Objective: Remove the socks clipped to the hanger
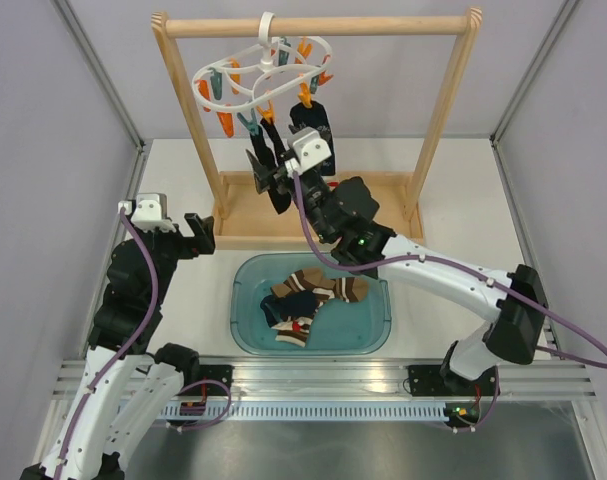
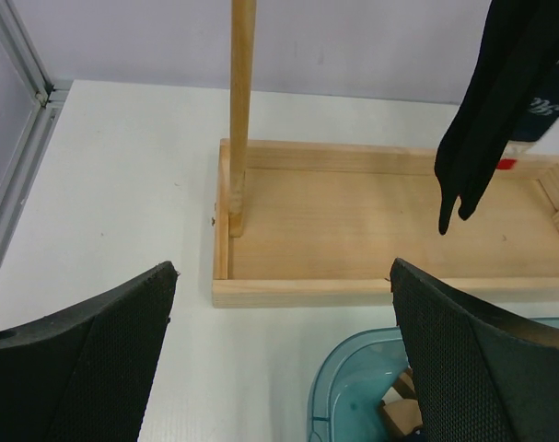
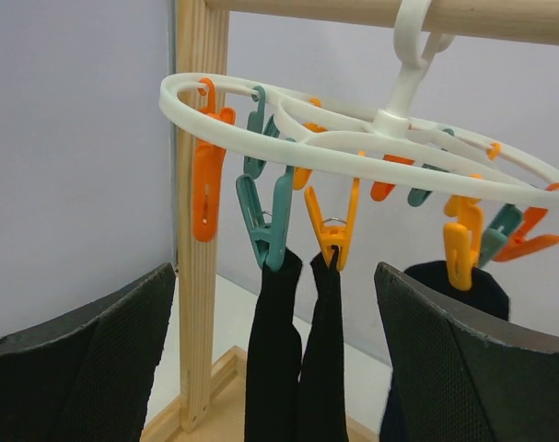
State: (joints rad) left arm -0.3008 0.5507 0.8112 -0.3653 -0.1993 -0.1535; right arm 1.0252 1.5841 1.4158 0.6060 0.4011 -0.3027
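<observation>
The hanger (image 1: 268, 62) hangs by its hook from the top rail of the wooden frame (image 1: 313, 25), which stands along the far edge of the table (image 1: 463, 200). From its teal and orange pegs (image 3: 265, 221) dangle dark socks (image 3: 274, 359) (two side by side, a third further right). The right end effector (image 3: 274, 276) is up at their level with its fingers spread wide; the pair of socks hangs between the fingers, not pinched. The left end effector (image 2: 281, 267) is held well above the table beside the frame's near left corner, also spread and holding nothing. In the teal tub (image 1: 245, 330) toward the table's near edge lie loose socks (image 1: 313, 290), striped and dark.
</observation>
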